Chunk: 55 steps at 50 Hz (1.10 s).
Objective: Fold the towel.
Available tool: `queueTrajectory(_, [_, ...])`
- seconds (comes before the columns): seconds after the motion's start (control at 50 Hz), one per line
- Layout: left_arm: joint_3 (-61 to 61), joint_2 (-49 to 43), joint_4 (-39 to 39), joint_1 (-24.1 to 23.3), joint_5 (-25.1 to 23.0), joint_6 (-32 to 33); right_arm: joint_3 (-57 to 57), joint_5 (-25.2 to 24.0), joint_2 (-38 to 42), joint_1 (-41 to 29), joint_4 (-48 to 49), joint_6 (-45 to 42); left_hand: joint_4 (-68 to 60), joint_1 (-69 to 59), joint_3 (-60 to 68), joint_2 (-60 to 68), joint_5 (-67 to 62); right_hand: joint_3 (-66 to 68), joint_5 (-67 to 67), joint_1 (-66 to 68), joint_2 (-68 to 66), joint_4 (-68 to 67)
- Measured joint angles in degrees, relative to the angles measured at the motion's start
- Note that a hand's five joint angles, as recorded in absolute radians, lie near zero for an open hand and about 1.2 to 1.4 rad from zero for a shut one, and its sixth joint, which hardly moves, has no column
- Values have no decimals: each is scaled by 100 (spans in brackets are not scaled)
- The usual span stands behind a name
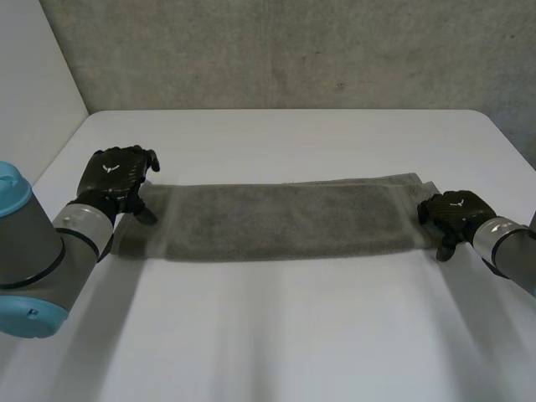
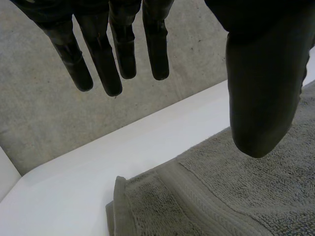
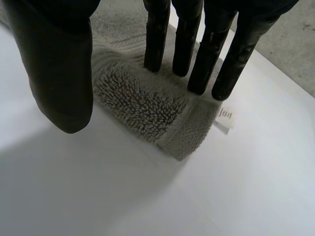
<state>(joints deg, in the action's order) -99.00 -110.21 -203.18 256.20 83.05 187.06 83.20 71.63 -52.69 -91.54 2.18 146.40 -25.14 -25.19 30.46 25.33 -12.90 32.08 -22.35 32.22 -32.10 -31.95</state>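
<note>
Towel (image 1: 285,219) in strip; left hand (image 1: 121,172), right hand (image 1: 456,211) at ends.

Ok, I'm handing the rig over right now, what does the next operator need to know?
Left hand: open, fingers straight, over the towel's left end.
Right hand: open, fingers straight, over the right end, near the label.
Towel: a long layered strip lying across the table.
Done: seemingly folded lengthwise.
Left: probably grip an end and fold it across.

head camera looks down from behind; each wrist camera sits close over one towel (image 1: 285,219) end.
</note>
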Motion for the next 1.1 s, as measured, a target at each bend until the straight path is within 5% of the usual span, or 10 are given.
queueTrajectory(0.22, [-22,-1,-15,3,2,1,-78,5,216,40,526,10,132,102,0,-155,151,4203,-4348,4141,-4250,-4352])
queueTrajectory(0.7, [-100,120,-11,45,1,-3,-1079,44,-637,1572,128,-1003,980,1002,0,-1051,946,4213,-4400,4328,-4251,-4404])
queueTrajectory(0.78, [-101,150,-11,8,0,-3,-1429,24,-858,1031,-159,-797,992,1009,0,-1053,947,4260,-4400,4336,-4257,-4404])
queueTrajectory(0.9, [-104,188,-11,-73,-1,-3,-1636,9,-840,-702,-277,-330,992,1009,0,-1067,956,4329,-4400,4341,-4259,-4404])
queueTrajectory(1.1, [-160,211,-10,-147,1,-3,-2060,155,415,-3534,25,-201,992,1009,0,-1085,957,4223,-4290,4219,-4158,-4310])
